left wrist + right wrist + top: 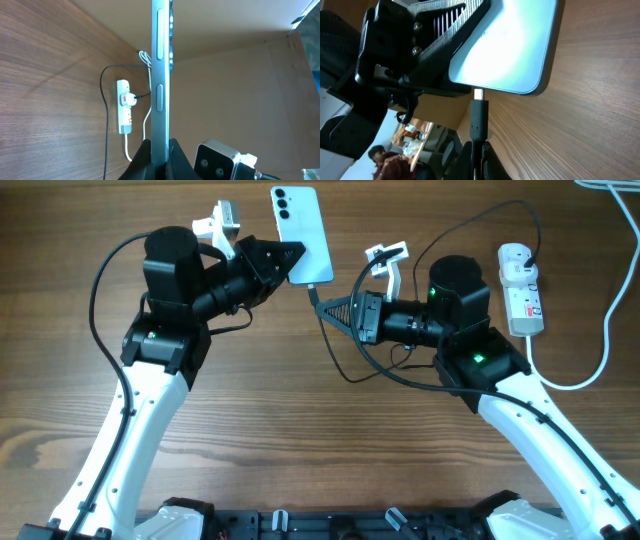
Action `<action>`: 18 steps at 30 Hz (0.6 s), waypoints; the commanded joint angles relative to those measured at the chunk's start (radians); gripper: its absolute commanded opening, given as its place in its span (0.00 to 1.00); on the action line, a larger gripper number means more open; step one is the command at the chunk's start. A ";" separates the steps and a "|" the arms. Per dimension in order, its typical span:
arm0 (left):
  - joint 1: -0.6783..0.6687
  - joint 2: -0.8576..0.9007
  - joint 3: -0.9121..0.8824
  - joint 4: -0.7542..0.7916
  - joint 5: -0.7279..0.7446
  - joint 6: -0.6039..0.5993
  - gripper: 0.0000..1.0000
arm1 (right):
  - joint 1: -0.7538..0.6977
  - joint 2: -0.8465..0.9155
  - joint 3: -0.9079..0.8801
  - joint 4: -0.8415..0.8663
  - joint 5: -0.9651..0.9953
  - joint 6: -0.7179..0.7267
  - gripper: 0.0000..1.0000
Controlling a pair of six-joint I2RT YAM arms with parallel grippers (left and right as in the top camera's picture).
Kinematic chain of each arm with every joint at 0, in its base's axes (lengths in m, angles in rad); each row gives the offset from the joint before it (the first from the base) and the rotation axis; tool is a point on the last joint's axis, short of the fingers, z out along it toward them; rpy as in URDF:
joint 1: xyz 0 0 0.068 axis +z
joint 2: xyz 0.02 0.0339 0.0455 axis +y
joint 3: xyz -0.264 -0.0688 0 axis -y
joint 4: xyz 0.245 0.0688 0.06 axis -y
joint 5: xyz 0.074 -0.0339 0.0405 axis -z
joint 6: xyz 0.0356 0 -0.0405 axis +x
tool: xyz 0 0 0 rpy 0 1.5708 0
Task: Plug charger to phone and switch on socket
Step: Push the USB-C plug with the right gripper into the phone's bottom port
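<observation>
- Left hand [296, 259]: fingers together, clamped on the lower end of the phone [300, 230]. The left wrist view shows the phone edge-on between the two fingers.
- Phone: its back, with the camera lenses, faces the overhead camera. It is held well off the surface.
- Right hand [322, 306]: fingers together, clamped on the charger [333, 352] just behind its connector [479, 114], directly below the phone's bottom edge.
- Connector: lined up with the bottom edge of the phone, with its bright metal tip touching that edge. The tip is exposed, so in my judgement insertion has only begun or is not yet seated. The port itself is not visible.
- Far end of the charger: its plug [515, 265] already sits in the socket [523, 298], which lies flat, well apart from the phone on the right arm's side.
- Socket: red switch markings are visible, but the switch position cannot be read. Neither hand is near it.
- A thick white lead [603, 330] runs from the socket, farther from the phone.
- Assessment: plug in socket, done. Phone held and connector aligned, done.
- Outstanding: press the connector fully home, release it, then press the socket switch.
</observation>
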 commanded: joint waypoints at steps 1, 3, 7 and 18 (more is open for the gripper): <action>0.002 -0.008 0.011 0.015 -0.006 0.027 0.04 | -0.001 0.011 0.019 0.008 0.032 0.016 0.04; 0.002 -0.008 0.011 0.015 -0.006 0.027 0.04 | -0.007 0.011 0.019 0.009 0.034 0.035 0.04; 0.002 -0.008 0.011 0.028 -0.006 0.027 0.04 | -0.008 0.011 0.019 0.008 0.056 0.050 0.04; -0.029 -0.008 0.011 0.030 -0.014 0.027 0.04 | -0.008 0.011 0.019 0.035 0.066 0.116 0.04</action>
